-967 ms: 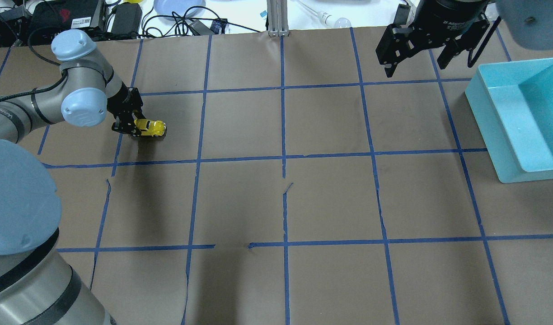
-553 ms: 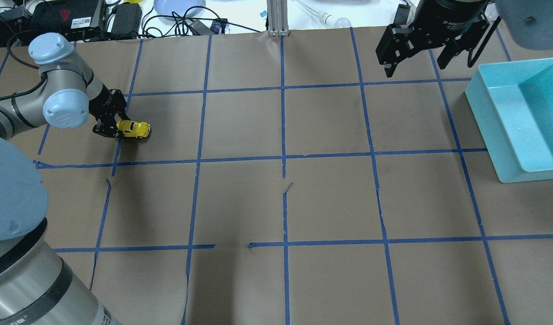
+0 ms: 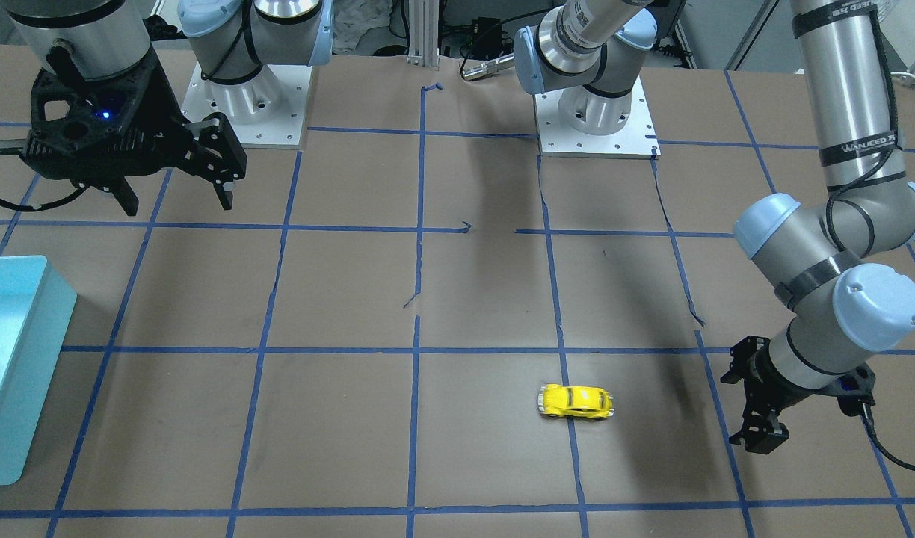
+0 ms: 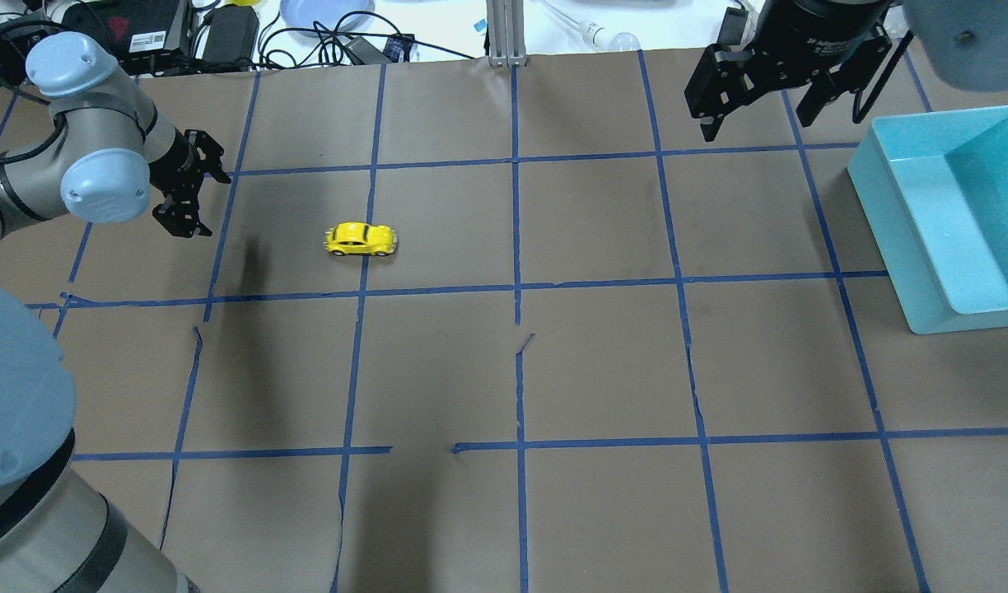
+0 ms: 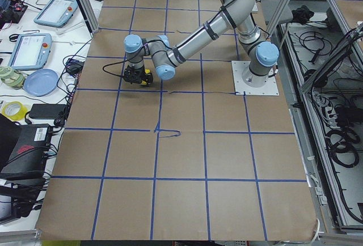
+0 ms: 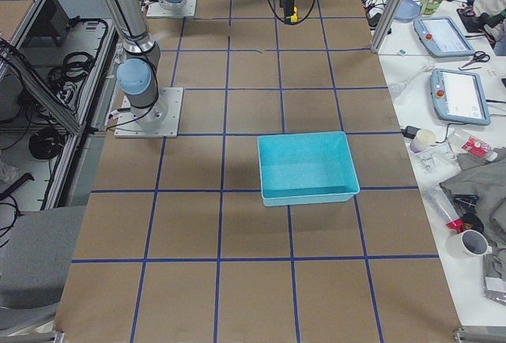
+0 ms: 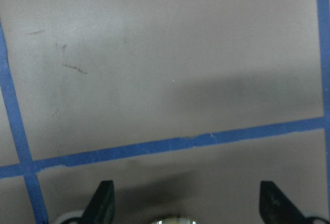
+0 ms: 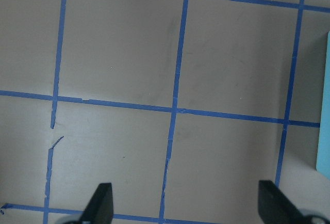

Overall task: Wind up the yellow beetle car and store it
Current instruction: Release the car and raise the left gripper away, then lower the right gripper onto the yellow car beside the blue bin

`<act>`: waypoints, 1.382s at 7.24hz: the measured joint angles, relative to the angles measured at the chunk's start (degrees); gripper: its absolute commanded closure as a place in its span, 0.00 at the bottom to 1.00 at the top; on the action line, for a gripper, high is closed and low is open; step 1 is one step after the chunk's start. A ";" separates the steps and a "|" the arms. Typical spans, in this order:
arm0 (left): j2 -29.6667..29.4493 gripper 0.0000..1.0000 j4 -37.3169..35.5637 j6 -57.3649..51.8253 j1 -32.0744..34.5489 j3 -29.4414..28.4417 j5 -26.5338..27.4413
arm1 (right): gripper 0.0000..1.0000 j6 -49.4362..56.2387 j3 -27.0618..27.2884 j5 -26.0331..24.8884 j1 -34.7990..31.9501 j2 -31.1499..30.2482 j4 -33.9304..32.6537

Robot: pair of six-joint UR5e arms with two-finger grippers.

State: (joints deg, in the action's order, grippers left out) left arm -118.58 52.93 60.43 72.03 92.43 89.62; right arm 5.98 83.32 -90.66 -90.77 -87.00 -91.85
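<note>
Brown paper covers the table (image 4: 603, 362), and blue tape marks it into a grid of squares. Some of the tape lines are torn or lifted near the middle.

Two grey arms with pale blue joint caps reach over the table. The left arm (image 4: 100, 173) is bent low over the far left squares in the overhead view. The right arm (image 3: 91, 30) is held high over the far right corner.

A light blue bin (image 4: 899, 247) sits at the table's right edge. It is open at the top, and its near wall lies beside a tape line.

The right gripper (image 4: 755, 129) hangs above the table just beside the bin's far corner. Its jaws are spread wide, and its wrist view shows only paper and tape between the two fingertips, with a sliver of the bin at the right border.

The left gripper (image 4: 210, 204) sits low near the table, pointing down at the surface. Its jaws are also spread apart and grip nothing. Its wrist view shows bare paper and a tape crossing between the fingertips.

The car (image 4: 360, 240) stands on its wheels on the paper. It lies lengthwise across the table, straddles a tape line, and is well apart from the left gripper on the side toward the table's middle. It is far from the bin.
</note>
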 measured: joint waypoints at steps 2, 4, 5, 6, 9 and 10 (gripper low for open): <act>4.87 0.01 1.19 -10.57 2.23 -0.26 0.43 | 0.00 -0.04 0.00 0.01 0.01 -0.01 0.00; 9.86 0.00 3.40 -20.60 5.38 -0.43 0.82 | 0.00 -0.01 0.00 -0.03 0.00 -0.01 0.00; 12.11 0.00 5.64 -25.07 6.62 -0.68 0.78 | 0.00 0.00 0.00 -0.04 -0.01 -0.01 0.00; 14.17 0.00 9.09 -29.13 7.46 -1.54 0.81 | 0.00 0.00 0.00 -0.02 -0.02 0.00 0.00; 18.45 0.00 21.38 -40.83 8.06 -5.60 0.98 | 0.00 -0.07 0.03 0.22 -0.09 0.07 0.00; 19.94 0.00 25.99 -44.07 8.14 -6.43 0.97 | 0.00 0.22 0.03 0.43 -0.04 0.15 0.02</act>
State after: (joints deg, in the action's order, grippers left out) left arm -98.65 78.92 16.35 80.17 86.00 90.59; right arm 6.19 83.35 -90.23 -90.80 -86.85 -91.83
